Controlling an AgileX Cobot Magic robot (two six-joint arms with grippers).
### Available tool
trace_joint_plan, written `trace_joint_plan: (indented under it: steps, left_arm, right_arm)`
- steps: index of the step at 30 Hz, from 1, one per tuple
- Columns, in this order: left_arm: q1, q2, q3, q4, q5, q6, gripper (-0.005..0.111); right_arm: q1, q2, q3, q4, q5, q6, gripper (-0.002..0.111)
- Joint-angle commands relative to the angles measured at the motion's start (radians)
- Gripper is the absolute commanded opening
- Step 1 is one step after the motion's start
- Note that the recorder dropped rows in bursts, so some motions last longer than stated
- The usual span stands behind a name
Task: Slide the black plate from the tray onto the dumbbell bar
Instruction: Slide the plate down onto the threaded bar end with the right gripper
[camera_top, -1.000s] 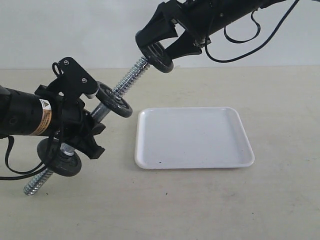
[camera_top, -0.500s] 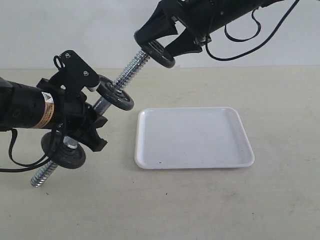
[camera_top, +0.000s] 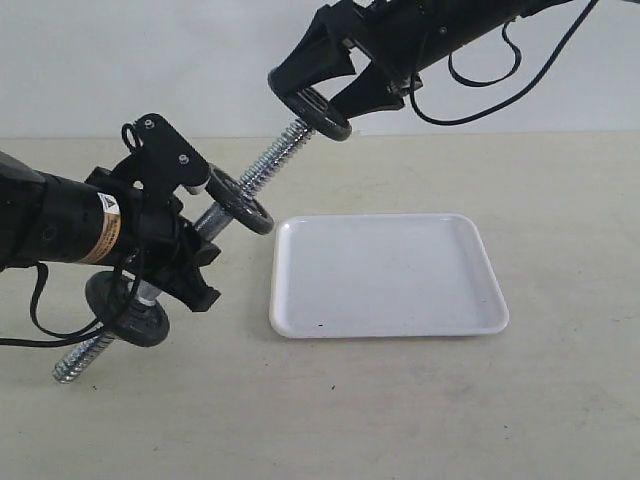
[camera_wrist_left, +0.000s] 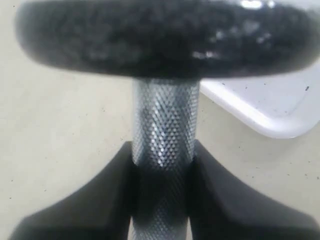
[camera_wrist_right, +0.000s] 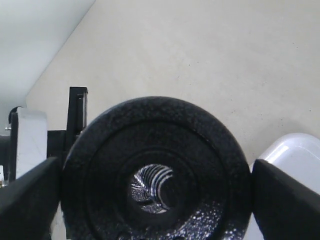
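My right gripper is shut on the black plate, held high above the table at the upper tip of the dumbbell bar. In the right wrist view the plate spans the gap between the fingers, and the bar's threaded end shows through its centre hole. My left gripper is shut on the bar's knurled middle and holds it slanted. Two other black discs sit on the bar, one on each side of that grip. The white tray holds nothing.
The tray lies on the beige table to the right of the left arm; its corner shows behind the bar and its edge beside the right finger. Black cables hang from the right arm. A pale wall stands behind.
My left arm has shifted slightly right, carrying the bar with it, so the threaded tip has pushed closer into the held plate. The right gripper has barely moved.
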Motion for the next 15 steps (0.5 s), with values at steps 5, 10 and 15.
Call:
trace_joint_plan:
  steps: [5, 10, 15]
  left_arm:
    - [0.000, -0.052, -0.049, -0.010, 0.021, -0.005, 0.004]
    - [0.000, -0.052, -0.049, -0.010, 0.015, -0.007, 0.004]
    - [0.000, -0.052, -0.049, -0.010, 0.015, -0.009, 0.004]
  right_arm:
    - [0.010, -0.027, -0.012, 0.067, 0.005, 0.006, 0.000]
    - [0.019, -0.027, -0.012, 0.064, 0.005, 0.002, 0.000]
    - [0.019, -0.027, -0.012, 0.027, 0.005, 0.002, 0.000]
